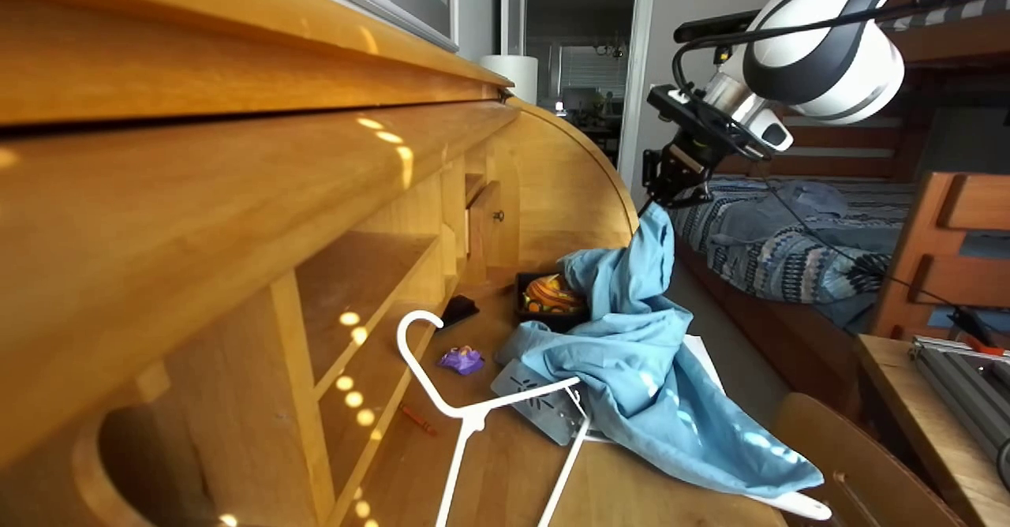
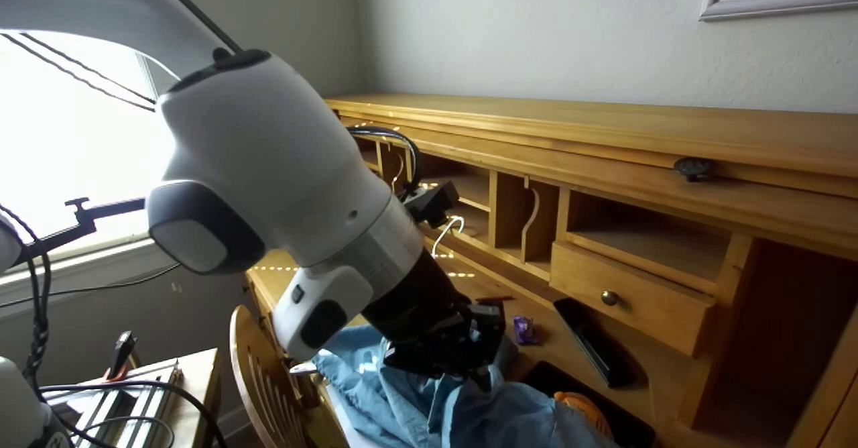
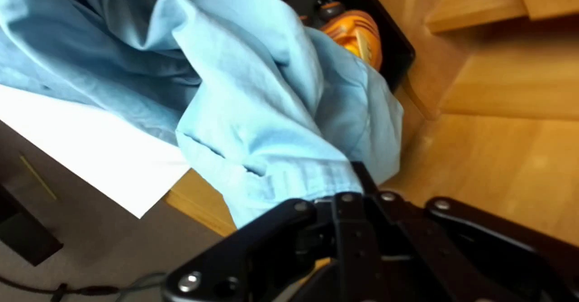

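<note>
- Above one end of the wooden roll-top counter (image 1: 647,497), the black claw (image 3: 363,172) was clamped nearly finger to finger, with only a thin fold pinched at its tips.
- Gripped there was one end of a light-blue fabric garment (image 1: 623,361), apparently at a cuff; its bulk was spread below on the counter.
- From the tips, the held part was hung steeply downward as a narrow column, while the bulk's long axis was slanted toward the wooden chair (image 1: 860,464).
- Deep creases and bunching were shown, dappled with light; a buttonhole-like slit was visible near the held edge in the wrist view.
- Partly covered by the garment was a black rectangular tray (image 1: 548,323) with an orange-and-yellow patterned object (image 1: 552,298).
- Just beside, a white plastic hanger (image 1: 472,415) was met by the garment's edge.
</note>
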`<state>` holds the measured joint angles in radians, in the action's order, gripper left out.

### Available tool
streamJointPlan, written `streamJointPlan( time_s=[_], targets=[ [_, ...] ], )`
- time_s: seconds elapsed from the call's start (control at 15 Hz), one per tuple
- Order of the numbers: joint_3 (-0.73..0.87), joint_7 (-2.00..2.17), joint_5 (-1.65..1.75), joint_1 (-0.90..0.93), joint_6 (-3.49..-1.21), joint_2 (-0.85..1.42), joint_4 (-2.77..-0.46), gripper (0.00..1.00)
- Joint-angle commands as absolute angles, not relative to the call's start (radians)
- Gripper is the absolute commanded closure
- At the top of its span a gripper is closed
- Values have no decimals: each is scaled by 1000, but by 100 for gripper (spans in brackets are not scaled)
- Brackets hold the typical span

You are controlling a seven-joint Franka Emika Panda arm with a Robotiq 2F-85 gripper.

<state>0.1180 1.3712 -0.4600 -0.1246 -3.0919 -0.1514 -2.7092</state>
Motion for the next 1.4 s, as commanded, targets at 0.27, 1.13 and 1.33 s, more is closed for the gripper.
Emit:
streamJointPlan(
  time_s=[0.27, 1.13, 1.33],
  targets=[
    [-27, 1471, -515, -411, -3374, -172, -2748, 100],
    [-334, 1273, -838, -521, -3497, -79, -2749, 100],
    [-361, 1269, -844, -497, -3619, -73, -2725, 100]
  ],
)
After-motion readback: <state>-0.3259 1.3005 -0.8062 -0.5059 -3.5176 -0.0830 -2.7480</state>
